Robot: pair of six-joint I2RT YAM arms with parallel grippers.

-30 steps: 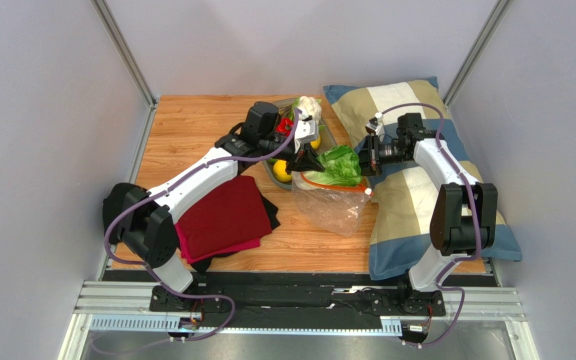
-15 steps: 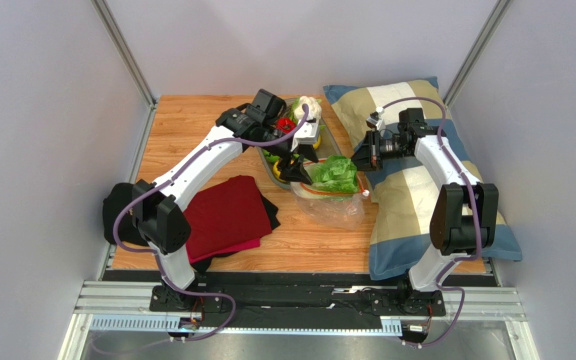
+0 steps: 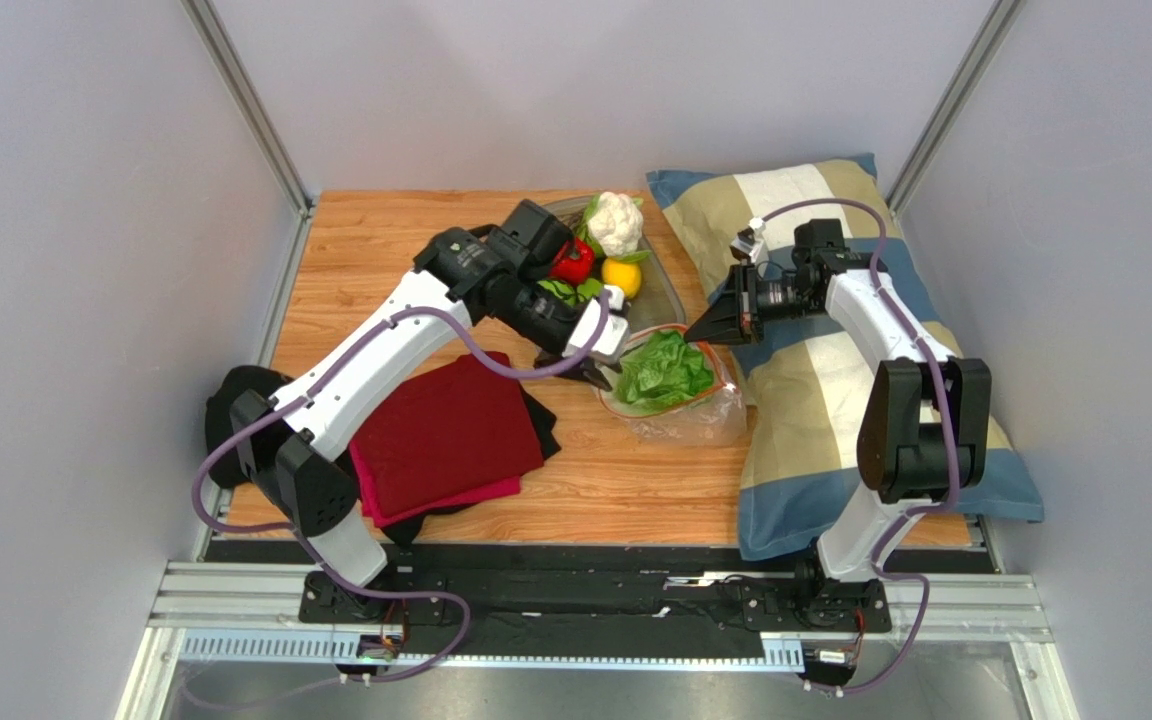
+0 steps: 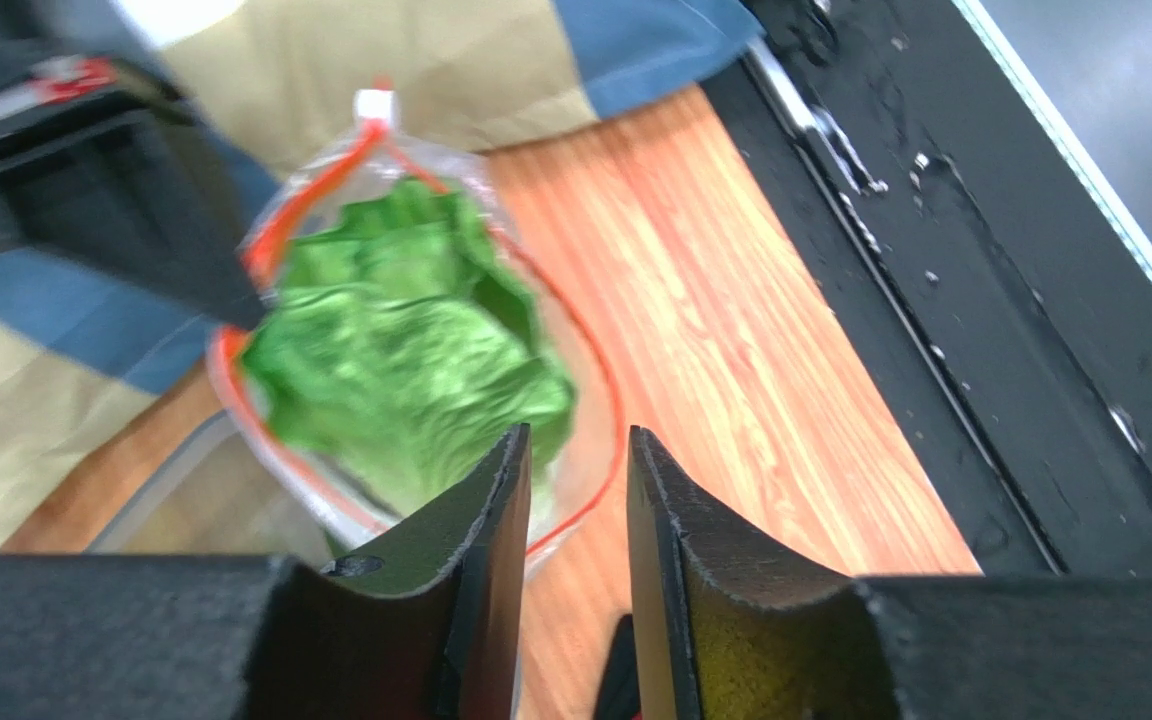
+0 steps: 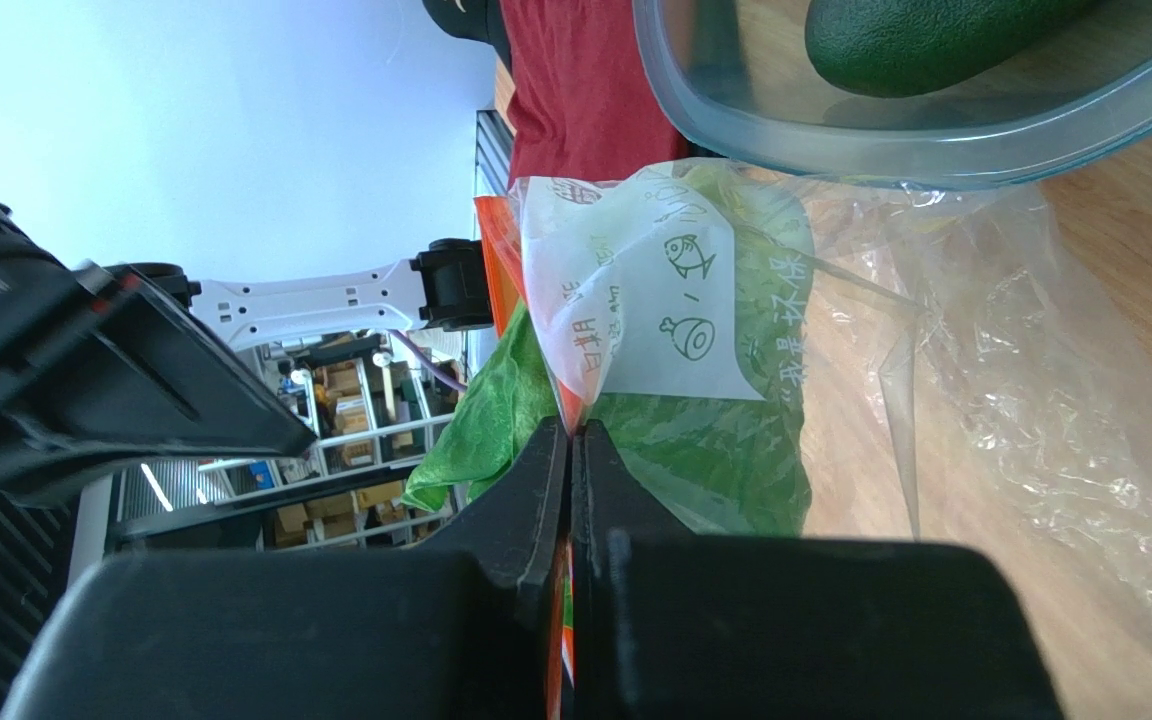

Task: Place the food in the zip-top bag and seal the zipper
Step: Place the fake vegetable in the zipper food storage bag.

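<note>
The left arm (image 3: 387, 338) reaches up from its base and across the wooden surface (image 3: 372, 248), elbow raised beside the grey tray (image 3: 668, 294), wrist bent down and to the right. Its left fingers (image 4: 477, 525) point at the near rim of the zip-top bag (image 3: 692, 420), set with only a narrow gap and nothing between them; whether they touch the plastic is hard to judge from above.

The right arm (image 3: 898, 353) rises over the striped pillow (image 3: 823, 413), forearm turned left. The right fingers (image 5: 537, 495) are pressed together on the bag's mouth edge, pinching the red-orange zipper (image 4: 605, 390) and holding that side up.

The bag lies on the surface between tray and pillow, its mouth open in a loop. The cabbage (image 3: 662, 371) sits inside it, leaves showing through the opening. The cauliflower (image 3: 615, 221) and the yellow fruit (image 3: 621, 276) lie in the tray beside a red pepper (image 3: 573, 261). A red cloth (image 3: 440, 435) lies under the left forearm.
</note>
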